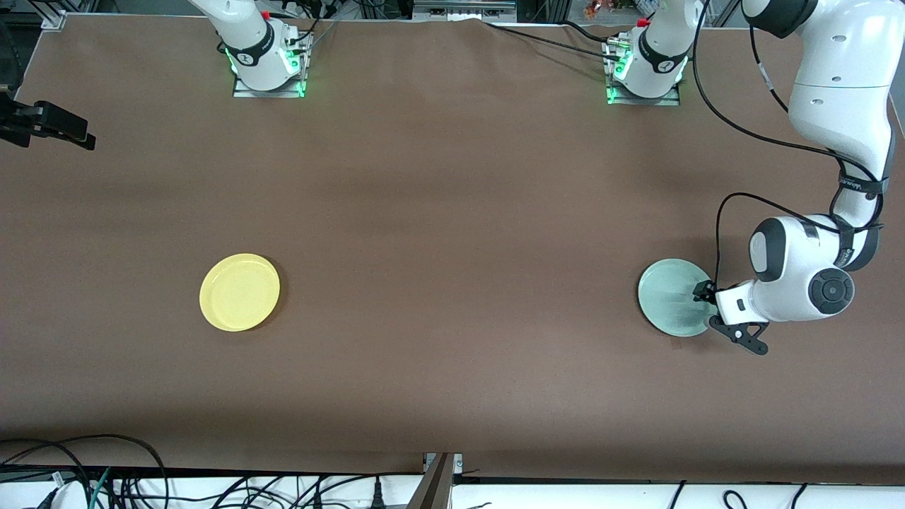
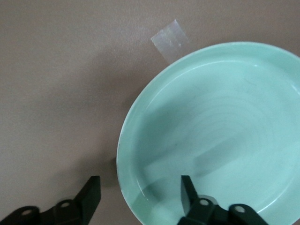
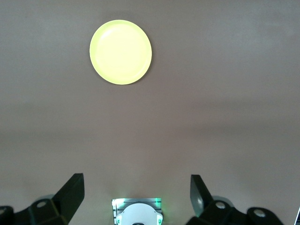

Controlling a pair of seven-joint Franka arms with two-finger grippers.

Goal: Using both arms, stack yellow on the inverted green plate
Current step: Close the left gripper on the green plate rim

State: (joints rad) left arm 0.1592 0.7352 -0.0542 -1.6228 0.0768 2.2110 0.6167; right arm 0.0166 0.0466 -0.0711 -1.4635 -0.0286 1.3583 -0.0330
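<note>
Brown tabletop, my left gripper (image 2: 138,194) open astride the small round pale mint-green plate's (image 1: 670,297) rim, seemingly ready to flip it.
Toward the right arm's end lies the bright yellow plastic plate (image 1: 240,292); my right gripper (image 3: 137,194) waits, fingers spread.

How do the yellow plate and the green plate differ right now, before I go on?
Colour: the yellow plate is bright yellow, the green plate pale mint.
Place: the yellow plate lies toward the right arm's end of the table, the green plate toward the left arm's end.
Contact: the open left gripper straddles the green plate's rim; the open right gripper hangs well away from the yellow plate.
Shared: both are round, similar in size, and rim-up.
</note>
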